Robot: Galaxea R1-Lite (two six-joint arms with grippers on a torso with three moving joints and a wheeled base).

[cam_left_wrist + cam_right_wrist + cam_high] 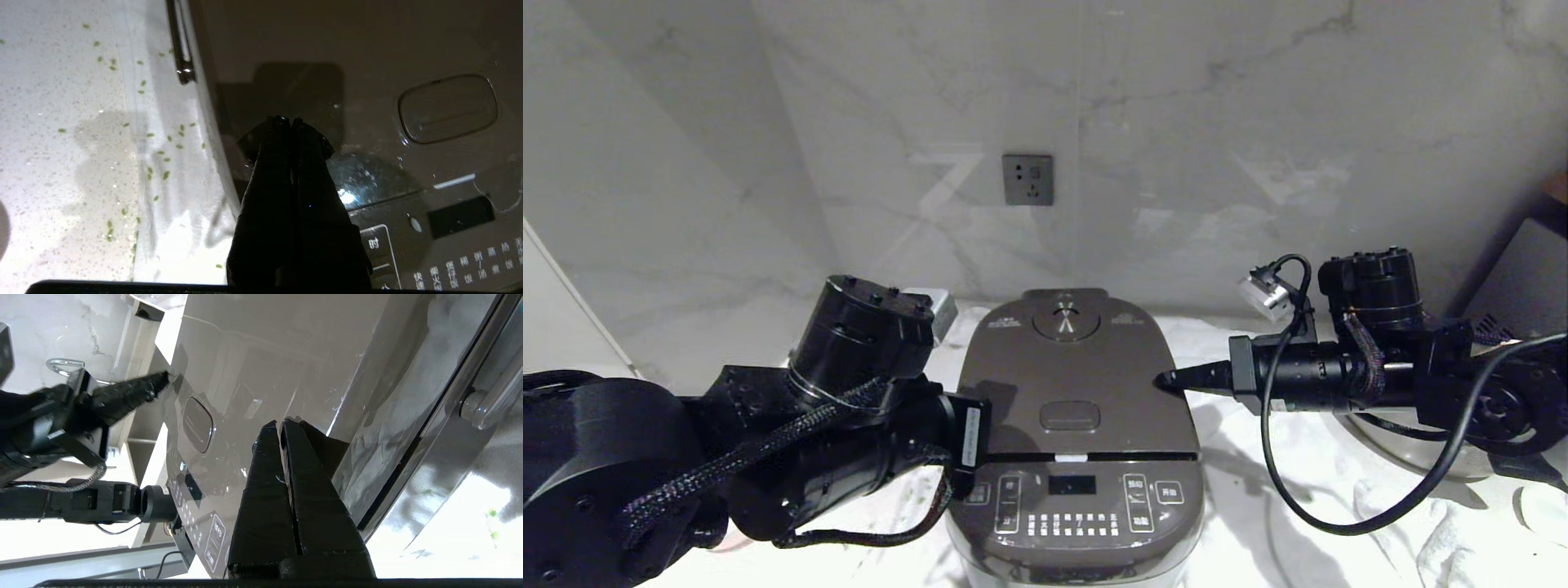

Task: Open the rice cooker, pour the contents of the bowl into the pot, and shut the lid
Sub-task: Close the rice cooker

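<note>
Scattered green bits lie on the white cloth just left of the rice cooker, which suggests some of the bowl's contents landed outside the pot. The left gripper comes in from the left with its fingers pressed together and nothing between them; in the left wrist view its tip sits over the left part of the lid, whether touching cannot be told. The lid is down over the cooker body, with the round steam vent at the back and the oblong latch button near the front. To the right, the right gripper is likewise clenched and empty, its tip at the lid's right edge. A steel pan rests behind that arm on the cloth, and only a sliver of the pink bowl's rim shows below the left arm, while the pot shows in no view.

Judging by the spilled bits and the lowered lid, the pouring seems done and the closing is at or near its end; whether the latch has fully caught cannot be seen.

As for writing, the front panel carries white-outlined buttons with Chinese characters, too small to read reliably, and a dark blank display
</note>
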